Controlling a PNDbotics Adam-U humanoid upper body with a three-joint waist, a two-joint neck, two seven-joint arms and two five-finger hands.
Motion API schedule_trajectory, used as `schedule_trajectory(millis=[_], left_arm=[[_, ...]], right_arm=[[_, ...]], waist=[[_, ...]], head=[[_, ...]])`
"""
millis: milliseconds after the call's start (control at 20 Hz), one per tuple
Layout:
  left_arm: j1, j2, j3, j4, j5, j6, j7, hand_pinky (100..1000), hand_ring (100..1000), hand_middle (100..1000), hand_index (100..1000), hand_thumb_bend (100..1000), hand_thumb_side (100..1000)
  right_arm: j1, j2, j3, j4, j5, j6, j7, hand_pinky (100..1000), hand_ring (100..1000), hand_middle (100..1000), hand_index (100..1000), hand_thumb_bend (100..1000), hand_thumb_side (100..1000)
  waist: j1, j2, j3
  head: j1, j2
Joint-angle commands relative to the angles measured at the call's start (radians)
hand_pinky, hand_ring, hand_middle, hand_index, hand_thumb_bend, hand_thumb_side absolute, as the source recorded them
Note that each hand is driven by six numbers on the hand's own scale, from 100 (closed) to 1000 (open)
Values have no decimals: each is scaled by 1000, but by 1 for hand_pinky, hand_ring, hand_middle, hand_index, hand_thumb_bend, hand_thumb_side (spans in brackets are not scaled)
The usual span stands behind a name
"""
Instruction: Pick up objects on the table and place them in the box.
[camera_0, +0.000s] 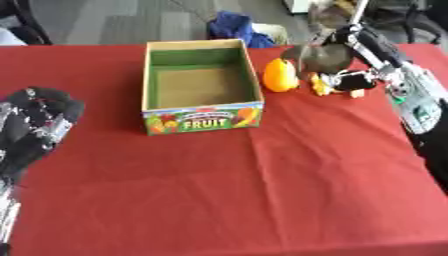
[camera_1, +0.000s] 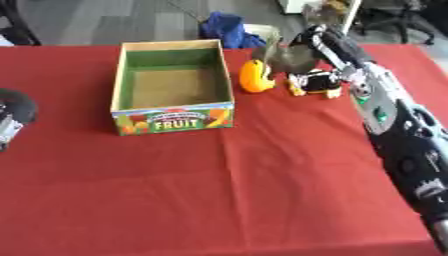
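- The cardboard box (camera_0: 203, 85) on the red tablecloth (camera_0: 262, 190) reads "FRUIT" on its front panel, among printed fruit pictures; its inside looks bare.
- Just right of the box lies an orange fruit (camera_0: 280, 75), near its far right corner.
- Further right of the box sits a small yellow toy (camera_0: 343, 82).
- The right hand (camera_0: 331, 52) is above that toy, beside the fruit; I cannot tell its fingers' state.
- The left hand (camera_0: 39, 122) hovers well left of the box, fingers relaxed, holding nothing.
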Motion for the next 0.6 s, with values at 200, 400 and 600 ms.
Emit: schedule_trajectory(millis=[200,400,600], left_arm=[[-39,-2,-15,-21,11,-3,-19,619,579,566,611,559,375],[-65,-6,-28,-24,16,-3,-34,619,579,566,612,560,373],[-91,-10,-40,-29,21,-4,-48,620,580,566,613,561,370]], right_arm=[[-95,40,-15,65,4,11,32,704,777,369,558,100,100],[-140,84,-36,132,57,13,35,708,787,378,570,100,100],[-166,109,-54,183,124,15,15,712,802,399,596,100,100]], waist=[[9,-5,40],[10,7,87],[9,20,136]], head=[[-28,-21],[-62,-35],[-99,-52]])
